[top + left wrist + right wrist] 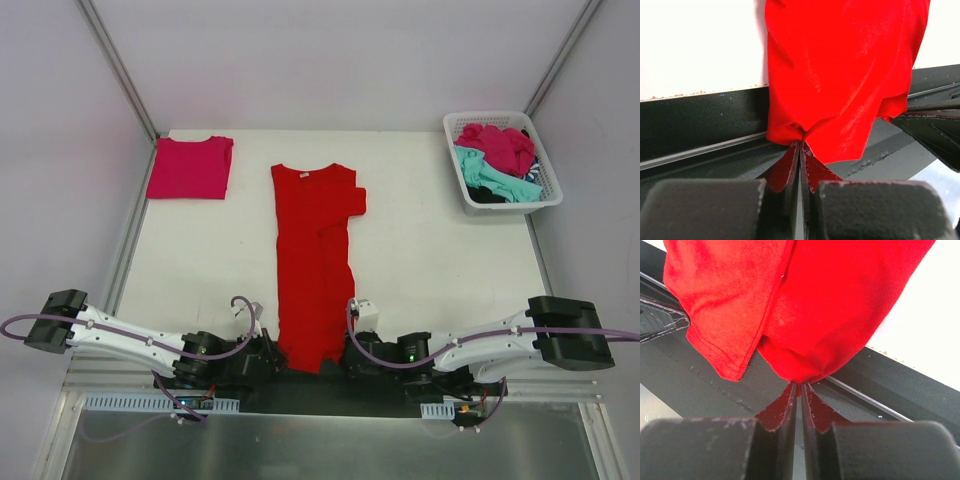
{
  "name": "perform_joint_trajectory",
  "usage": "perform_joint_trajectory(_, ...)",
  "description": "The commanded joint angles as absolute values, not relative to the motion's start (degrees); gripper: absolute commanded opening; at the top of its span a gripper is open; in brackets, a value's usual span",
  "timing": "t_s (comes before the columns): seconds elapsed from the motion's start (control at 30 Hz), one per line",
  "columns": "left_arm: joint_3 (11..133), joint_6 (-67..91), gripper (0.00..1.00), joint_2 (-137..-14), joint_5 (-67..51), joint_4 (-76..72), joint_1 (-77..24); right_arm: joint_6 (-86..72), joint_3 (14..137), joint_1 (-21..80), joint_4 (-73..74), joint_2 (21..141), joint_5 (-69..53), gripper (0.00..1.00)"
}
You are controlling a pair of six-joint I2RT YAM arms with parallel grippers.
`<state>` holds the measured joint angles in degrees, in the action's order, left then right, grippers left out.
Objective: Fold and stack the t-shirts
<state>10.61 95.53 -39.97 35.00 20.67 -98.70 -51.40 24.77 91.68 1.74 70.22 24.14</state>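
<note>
Basket (510, 206), white lattice plastic, sat at the far right corner of the table (430, 270), slightly off square. Inside: magenta t-shirt (498, 143) bunched on top toward the back, teal t-shirt (490, 180) crumpled in front of it, dark garment (483, 196) at the near-left corner, mostly buried. Something black-and-white striped showed by the right wall; couldn't tell what. All loose and crumpled.

Pink t-shirt (190, 167) lay folded into a rectangle at the far left corner, well apart from the basket.

Red t-shirt (312, 260) lay lengthwise down the middle of the table, collar far, folded narrow with one sleeve sticking out to the right, hem at the near edge. Left gripper (801, 144) was clenched on the hem's left corner, jaws pinched tight on red cloth. Right gripper (800, 385) was clamped on the right corner, cloth bunched at its tips. Both arms lay low along the near edge, one on either side of the hem.
</note>
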Motion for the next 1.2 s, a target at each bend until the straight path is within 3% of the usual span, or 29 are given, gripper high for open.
perform_joint_trajectory(0.0,10.5,95.3,0.0,-40.6,36.5,21.9,-99.1,-50.9,25.7,91.5,2.6,69.9,24.7,0.11)
perform_joint_trajectory(0.23,13.8,93.4,0.0,-40.6,36.7,23.9,-99.1,-50.5,29.0,93.0,8.9,68.5,26.4,0.09)
perform_joint_trajectory(0.73,33.2,88.6,0.0,-46.4,37.8,36.3,-99.1,-50.9,40.3,98.9,26.1,62.4,35.2,0.08)
perform_joint_trajectory(1.17,37.3,89.5,0.0,-40.4,42.8,48.7,-98.4,-44.9,39.8,92.1,32.1,52.7,35.9,0.09)
